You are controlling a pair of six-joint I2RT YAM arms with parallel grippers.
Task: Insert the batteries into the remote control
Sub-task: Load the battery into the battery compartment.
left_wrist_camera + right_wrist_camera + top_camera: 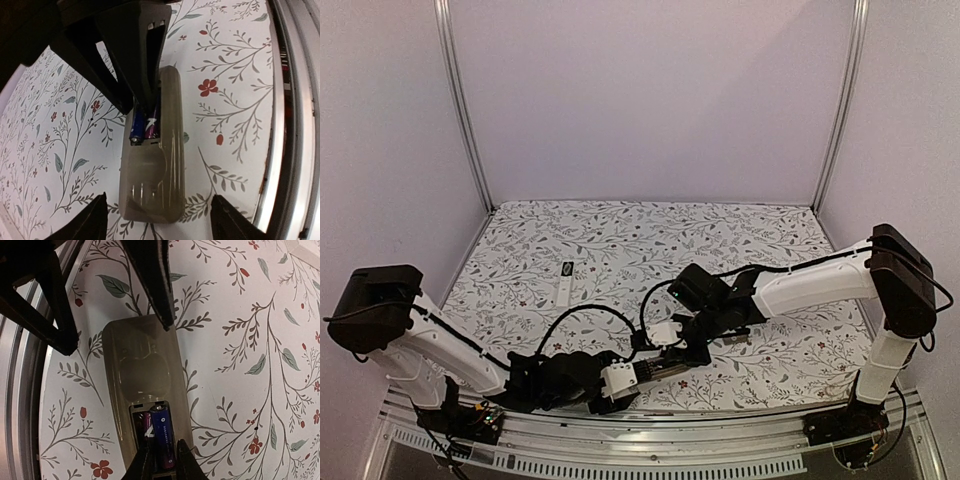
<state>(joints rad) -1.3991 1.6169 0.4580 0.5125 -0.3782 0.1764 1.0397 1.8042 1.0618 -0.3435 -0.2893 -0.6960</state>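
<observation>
Right wrist view: the batteries sit in the open bay of the remote control, one between our right gripper's narrow jaws; whether it is gripped we cannot tell; our left gripper straddles the remote's other end, wide and empty, likely to steady it.

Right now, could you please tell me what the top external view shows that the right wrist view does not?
Only top external: the whole left arm and right arm, plus a white remote farther out. Only right wrist: two batteries in the open compartment of the grey remote, right gripper jaws straddling one. Both: floral table and left gripper.
</observation>
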